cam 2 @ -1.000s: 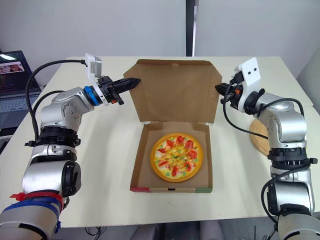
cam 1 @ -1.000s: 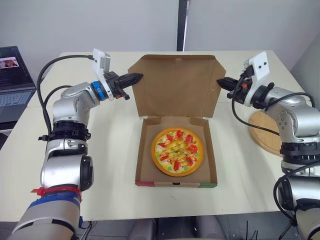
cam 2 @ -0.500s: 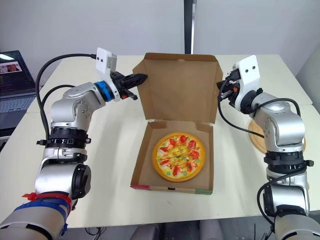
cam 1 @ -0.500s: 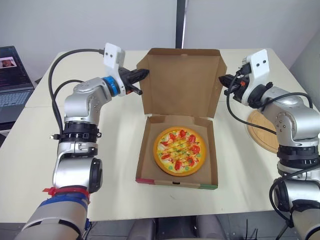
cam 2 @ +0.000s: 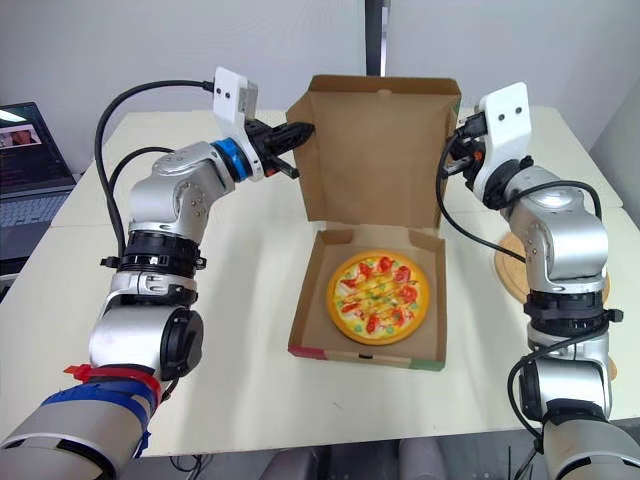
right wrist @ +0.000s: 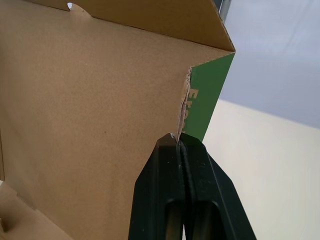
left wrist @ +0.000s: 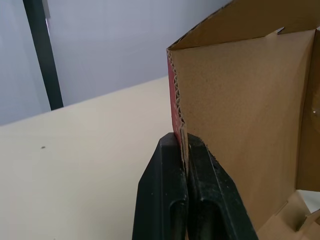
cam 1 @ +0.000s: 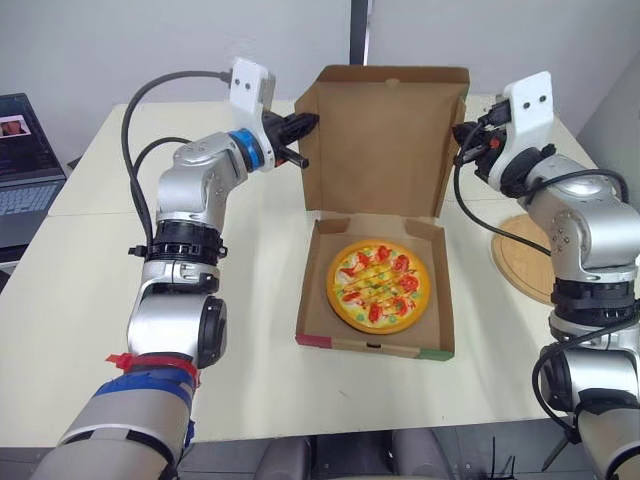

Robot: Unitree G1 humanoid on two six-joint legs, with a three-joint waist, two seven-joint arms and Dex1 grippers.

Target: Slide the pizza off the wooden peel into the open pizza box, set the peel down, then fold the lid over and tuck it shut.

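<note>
Nearest on the worktop [cam 1: 250, 300]: pizza box [cam 1: 370, 345], front wall w/ red and green corner marks, base lying flat approx. centre. Pizza [cam 1: 379, 285] sits flat inside the base, round, red/yellow/green toppings, off the peel.

Wooden peel [cam 1: 525, 260] lies flat on the worktop at 3 o'clock of the box, apart from it, partly hidden behind the R arm.

Behind the pizza, at 12 o'clock, the lid [cam 1: 385, 140] stands close to upright from the back hinge, brown inner face toward the camera, top flap tipped fwd.

L tool [left wrist: 184, 140] is at 10 o'clock of the pizza, fingers pinched narrow on the lid's left side edge; corrugated edge sits between the fingertips, red outer face showing beside it.

R tool [right wrist: 178, 139] is at 1 o'clock of the pizza, fingers pressed together on the lower corner of the lid's right side flap, green printed outer face just past the tips. Both tools are off the worktop, at approx. the same height.

Farther off at 9 o'clock, past the worktop edge, an open laptop [cam 1: 25, 170] w/ lit screen.
</note>
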